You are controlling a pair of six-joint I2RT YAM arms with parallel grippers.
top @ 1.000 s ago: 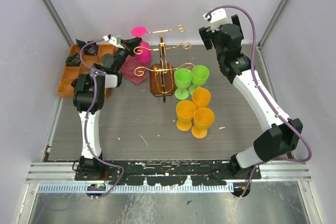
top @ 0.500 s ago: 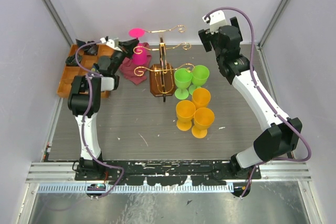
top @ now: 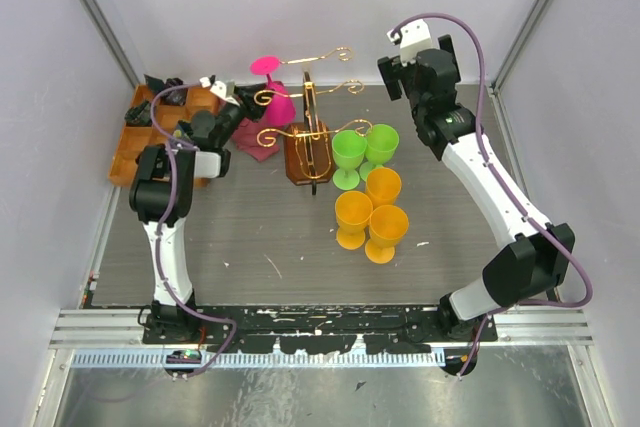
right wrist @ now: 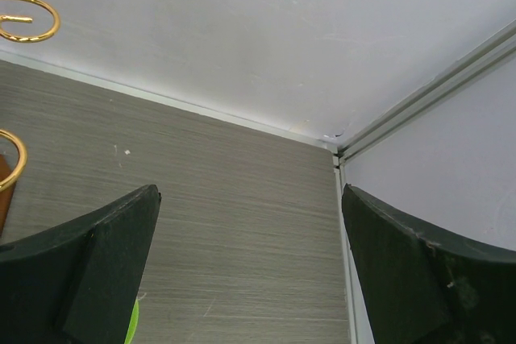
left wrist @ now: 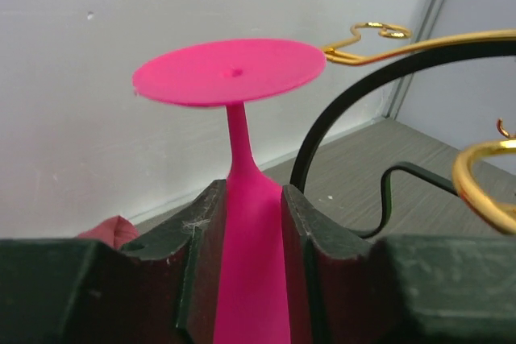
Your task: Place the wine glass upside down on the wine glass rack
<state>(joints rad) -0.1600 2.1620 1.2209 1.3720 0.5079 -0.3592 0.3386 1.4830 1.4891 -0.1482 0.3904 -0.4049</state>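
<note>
A pink wine glass (top: 279, 107) hangs upside down in my left gripper (top: 250, 105), its round foot on top, at the left side of the wine glass rack (top: 310, 125). The rack is gold wire with curled arms on a brown wooden base (top: 300, 159). In the left wrist view the gripper (left wrist: 250, 231) is opening around the glass (left wrist: 238, 142) where the stem widens, and the foot sits level with a gold scroll arm (left wrist: 403, 44) just to its right. My right gripper (top: 392, 75) is open and empty, high at the back right; its view (right wrist: 250, 263) shows mostly the table and walls.
Two green goblets (top: 350, 152) and three orange goblets (top: 353, 215) stand right of the rack. A maroon cloth (top: 258, 139) lies left of the base. An orange wooden compartment tray (top: 135, 152) sits at the far left. Walls close the back and sides.
My left gripper has moved a little toward the front. The right arm has barely moved.
</note>
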